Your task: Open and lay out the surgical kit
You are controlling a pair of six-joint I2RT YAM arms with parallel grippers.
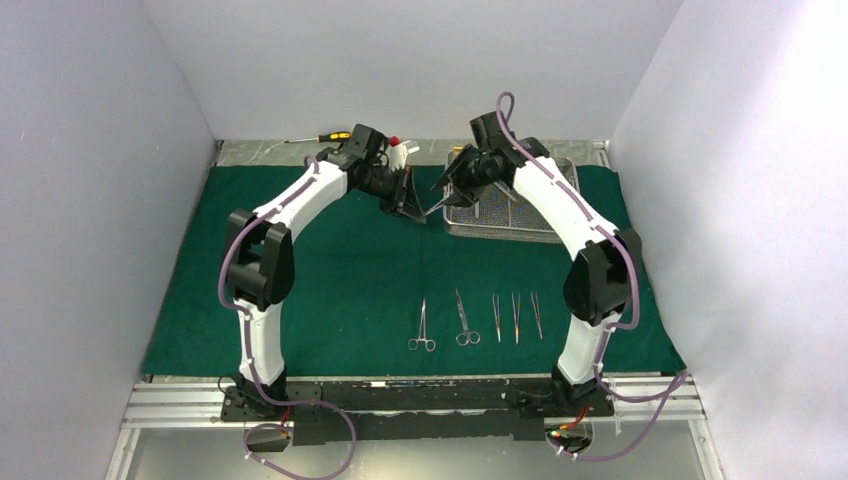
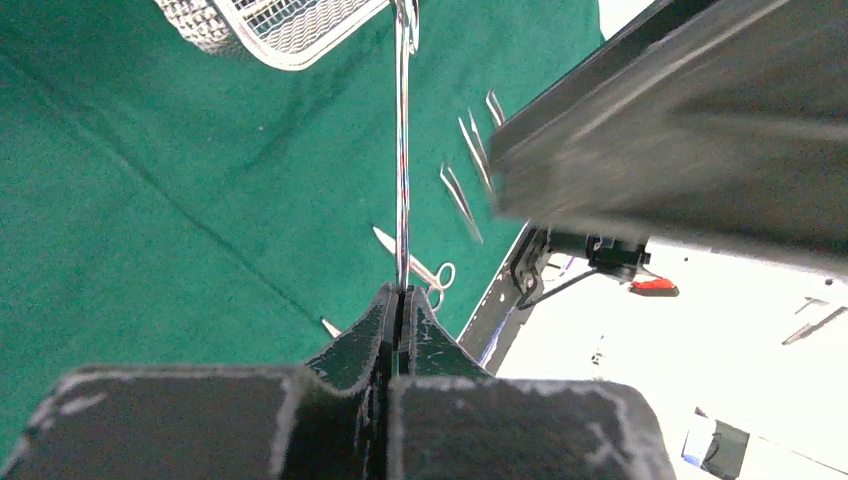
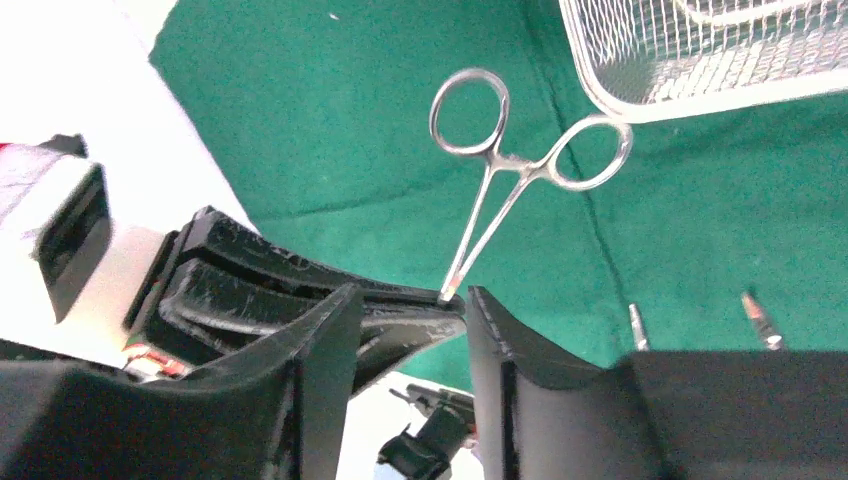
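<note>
Nearest the bases, at 6 o'clock on the cloth [image 1: 340,270], a row [image 1: 465,320] of five instruments lies side by side and apart, each with its long axis on the 12–6 line. The two ring-handled ones on the left have their rings toward 6. Further out, near cloth centre toward 12, the left gripper [image 2: 402,305] is closed tight on the tip end of a clamp [image 3: 515,168], pads pressed together with only the thin steel between them. The right gripper [image 3: 410,300] stands with jaws apart off toward the ring end, and I see no pad touching the steel. The clamp appears to hang clear of the cloth. In the top view its long axis runs roughly 8 to 2, tip at the 8 end in the left grip, rings at the 2 end toward the tray [image 1: 520,225]. Judgement: light, stiff, slick steel. Held at the tip, the ring-end weight sits far out and could swing or slip, so a hold on the shanks near the pivot would be steadier. The tray sits at 1 o'clock, with slim pieces inside that are too small to count. A screwdriver [image 1: 325,137] lies beyond the cloth's far edge at 11.
</note>
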